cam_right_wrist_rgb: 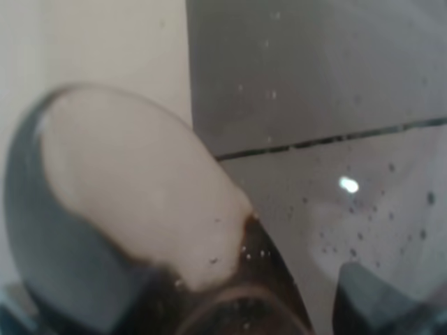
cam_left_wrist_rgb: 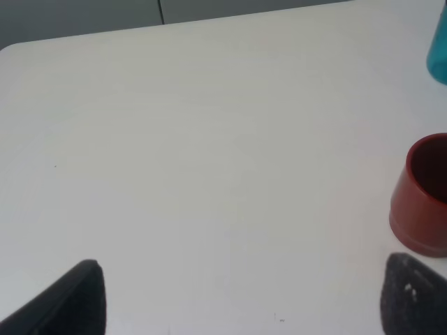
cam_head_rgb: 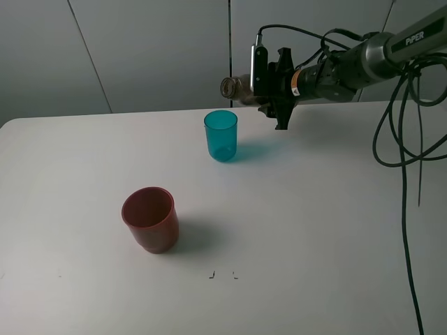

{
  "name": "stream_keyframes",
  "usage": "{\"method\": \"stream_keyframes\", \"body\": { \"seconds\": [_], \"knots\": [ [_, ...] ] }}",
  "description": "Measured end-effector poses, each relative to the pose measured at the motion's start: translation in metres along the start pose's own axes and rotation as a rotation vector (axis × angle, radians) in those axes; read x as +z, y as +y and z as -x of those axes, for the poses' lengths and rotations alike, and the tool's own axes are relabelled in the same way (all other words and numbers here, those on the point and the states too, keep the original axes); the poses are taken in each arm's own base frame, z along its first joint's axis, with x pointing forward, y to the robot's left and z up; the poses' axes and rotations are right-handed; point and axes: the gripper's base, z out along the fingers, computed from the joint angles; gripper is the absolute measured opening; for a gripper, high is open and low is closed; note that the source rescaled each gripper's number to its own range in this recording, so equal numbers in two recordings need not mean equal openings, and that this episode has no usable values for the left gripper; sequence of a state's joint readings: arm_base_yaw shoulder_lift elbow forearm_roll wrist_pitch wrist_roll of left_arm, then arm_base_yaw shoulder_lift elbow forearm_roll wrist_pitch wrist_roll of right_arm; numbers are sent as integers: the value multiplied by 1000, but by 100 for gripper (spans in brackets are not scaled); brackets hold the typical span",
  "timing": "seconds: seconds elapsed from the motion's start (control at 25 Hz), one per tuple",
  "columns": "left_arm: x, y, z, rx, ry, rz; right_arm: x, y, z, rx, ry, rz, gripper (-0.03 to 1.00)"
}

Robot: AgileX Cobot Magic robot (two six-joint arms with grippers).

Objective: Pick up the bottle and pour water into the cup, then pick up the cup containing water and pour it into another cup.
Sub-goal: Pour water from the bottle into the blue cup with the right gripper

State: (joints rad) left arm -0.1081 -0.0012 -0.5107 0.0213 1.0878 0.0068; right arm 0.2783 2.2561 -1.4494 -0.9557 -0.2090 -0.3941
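Exterior high view shows the right hand (cam_head_rgb: 265, 91) clamped on the bottle (cam_head_rgb: 236, 87), which lies roughly level in the air rather than upright. Its open, threaded mouth points toward the left of the view and sits just above and slightly behind the rim of the blue cup (cam_head_rgb: 221, 136). Most of the bottle's body is hidden behind the hand. The blue cup stands upright on the white counter (cam_head_rgb: 314, 230); whether it holds any water cannot be told. The red cup (cam_head_rgb: 150, 218) stands upright nearer the camera and to the left, well apart from the blue one.

White letters reading "PiPER" (cam_head_rgb: 424, 33) run along the grey arm. A small orange and white sticker (cam_head_rgb: 297, 82) sits near the wrist, too small to read. Black cables (cam_head_rgb: 405, 139) hang down from the arm on the right. Two tiny dark marks (cam_head_rgb: 211, 274) sit on the counter near the front edge.

Left wrist view shows the left hand (cam_left_wrist_rgb: 244, 300) with its fingers spread wide apart and empty, high over bare counter, the red cup just beside one finger.

Right wrist view is a blurred close-up of smoky plastic speckled with droplets.
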Motion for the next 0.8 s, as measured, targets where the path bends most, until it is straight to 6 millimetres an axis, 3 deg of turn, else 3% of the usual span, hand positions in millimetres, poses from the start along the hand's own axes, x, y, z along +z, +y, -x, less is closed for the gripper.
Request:
{"method": "stream_keyframes", "body": {
  "seconds": [0.36, 0.8],
  "knots": [
    [0, 0, 0, 0, 0, 0, 0, -16, 4, -93, -9, -39, 1],
    [0, 0, 0, 0, 0, 0, 0, -17, 5, -242, 8, -30, 1]
  ]
}}
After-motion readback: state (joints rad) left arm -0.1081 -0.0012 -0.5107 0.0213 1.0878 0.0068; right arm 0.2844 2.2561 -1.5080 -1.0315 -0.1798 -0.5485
